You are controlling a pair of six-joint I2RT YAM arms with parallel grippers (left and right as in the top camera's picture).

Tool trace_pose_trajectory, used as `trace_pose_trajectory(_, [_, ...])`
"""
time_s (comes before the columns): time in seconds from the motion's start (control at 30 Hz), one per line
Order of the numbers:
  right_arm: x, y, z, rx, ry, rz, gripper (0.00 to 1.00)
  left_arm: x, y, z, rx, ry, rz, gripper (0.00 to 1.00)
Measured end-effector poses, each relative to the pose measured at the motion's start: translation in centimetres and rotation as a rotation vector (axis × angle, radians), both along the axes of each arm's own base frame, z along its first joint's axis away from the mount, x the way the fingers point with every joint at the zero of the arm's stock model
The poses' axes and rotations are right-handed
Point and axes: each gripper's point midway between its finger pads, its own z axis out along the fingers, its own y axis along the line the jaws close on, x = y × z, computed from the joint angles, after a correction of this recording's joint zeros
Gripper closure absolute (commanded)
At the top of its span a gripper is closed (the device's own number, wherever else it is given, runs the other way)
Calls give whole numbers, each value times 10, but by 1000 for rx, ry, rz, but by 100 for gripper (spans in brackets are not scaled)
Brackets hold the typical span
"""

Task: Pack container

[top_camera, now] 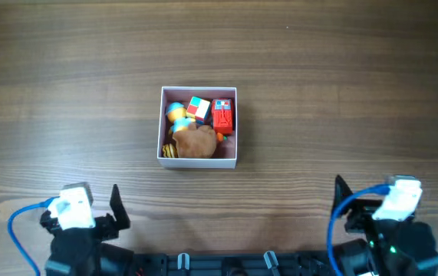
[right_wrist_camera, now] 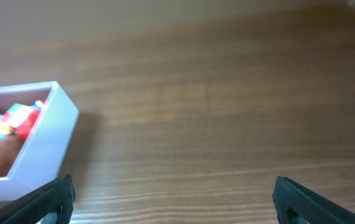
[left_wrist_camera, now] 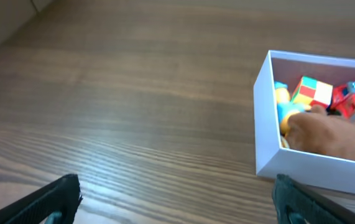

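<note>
The container [top_camera: 199, 162] is a square white box with a pink inside, at the middle of the table. It holds a brown plush toy [top_camera: 196, 141], a red toy [top_camera: 223, 116], a multicoloured cube [top_camera: 198, 107] and a blue and yellow toy [top_camera: 176, 112]. It also shows at the right of the left wrist view [left_wrist_camera: 261, 118] and at the left of the right wrist view [right_wrist_camera: 46, 143]. My left gripper [left_wrist_camera: 178, 200] is open and empty near the front left edge. My right gripper [right_wrist_camera: 174, 200] is open and empty near the front right edge. Both are well short of the container.
The wooden table [top_camera: 341, 84] surrounds the container on all sides. Blue cables [top_camera: 21, 222] run along both arms at the front edge.
</note>
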Motion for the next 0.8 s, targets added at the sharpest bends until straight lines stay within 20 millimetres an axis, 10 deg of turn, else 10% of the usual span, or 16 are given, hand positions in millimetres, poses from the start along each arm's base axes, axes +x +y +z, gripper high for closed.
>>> trace_pose_trajectory(0.2, [11,2,-63,-44,133,0,0,15,-5,-16,8,-4,-6,0])
trace_pose_trajectory(0.8, [12,3,-63,-43,129,0,0,15,-8,-19,1,6,-22,0])
